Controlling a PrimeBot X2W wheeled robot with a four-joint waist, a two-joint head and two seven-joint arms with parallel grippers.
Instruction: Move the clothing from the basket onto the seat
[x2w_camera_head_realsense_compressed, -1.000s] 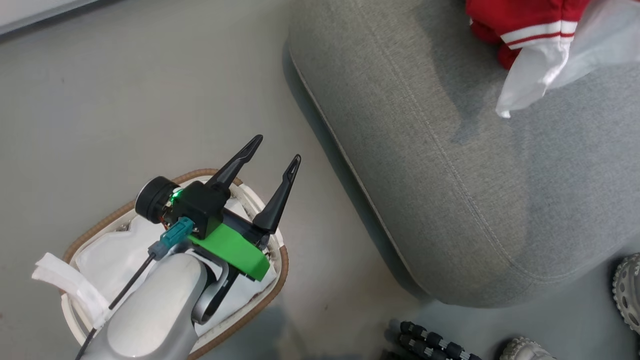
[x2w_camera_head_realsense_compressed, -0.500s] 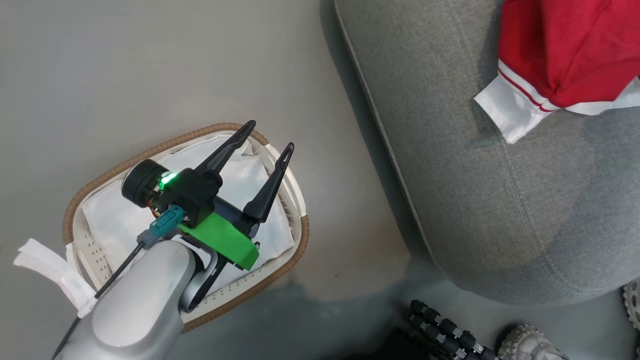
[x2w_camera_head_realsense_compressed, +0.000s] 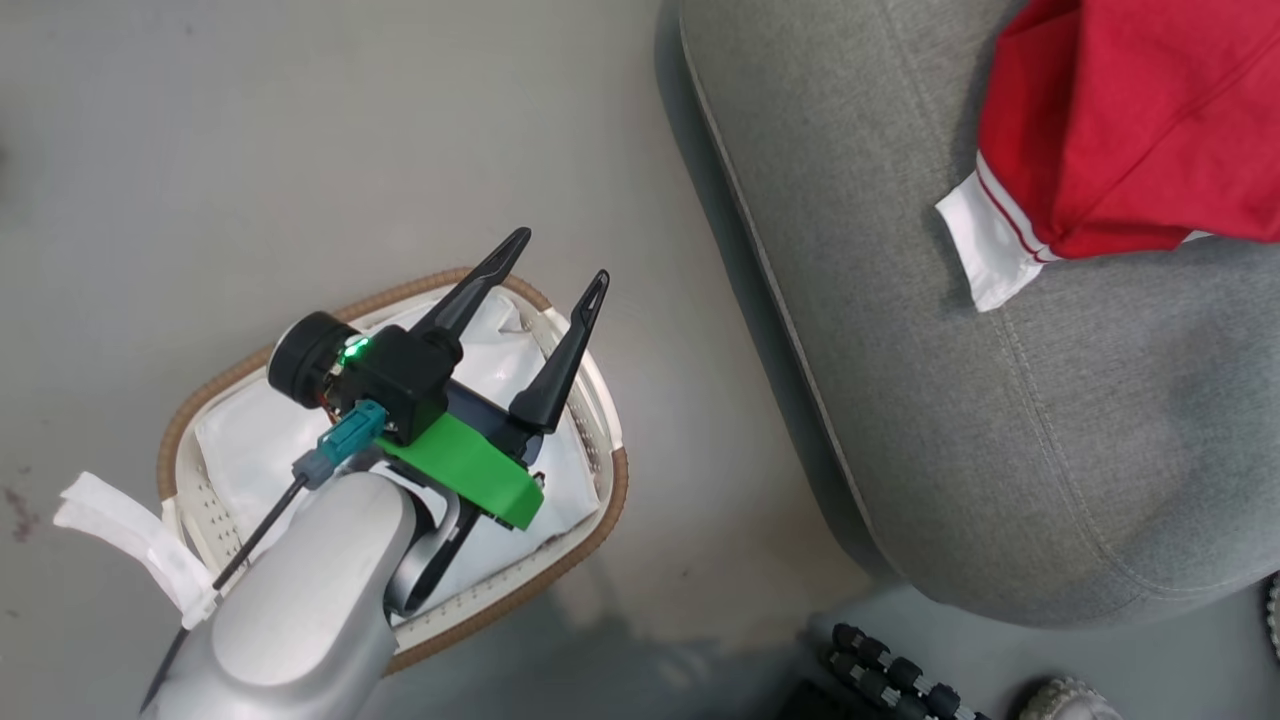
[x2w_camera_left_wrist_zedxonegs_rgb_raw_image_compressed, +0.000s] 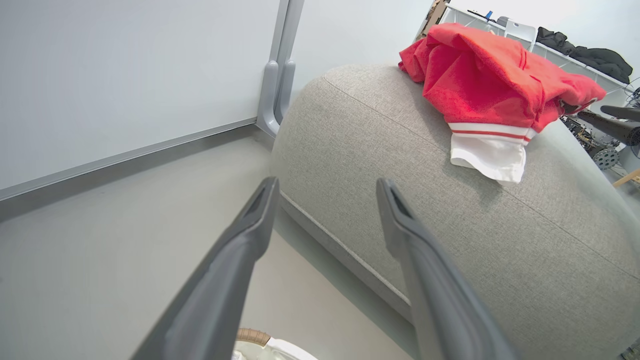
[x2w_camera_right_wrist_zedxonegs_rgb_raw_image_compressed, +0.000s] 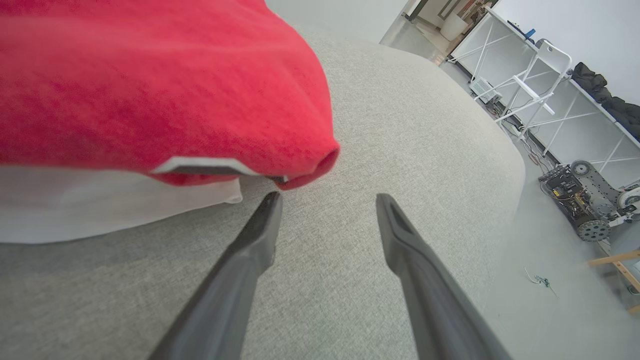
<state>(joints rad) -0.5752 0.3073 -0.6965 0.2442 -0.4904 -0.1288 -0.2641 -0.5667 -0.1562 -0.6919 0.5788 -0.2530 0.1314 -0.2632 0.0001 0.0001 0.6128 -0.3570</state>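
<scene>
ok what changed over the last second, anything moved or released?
Mostly the right end effector moved down and opened, releasing the clothing. The clothing changed: its white cuff, dangling loose a second ago, now lies flat, with the clothing settled on the seat. The right end effector is open beside it, holding nothing. Unchanged: left end effector open over the basket, its white liner showing.

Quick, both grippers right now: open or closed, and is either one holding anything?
Left gripper: open, empty, above the basket.
Right gripper: open, empty, low over the seat beside the clothing.
</scene>
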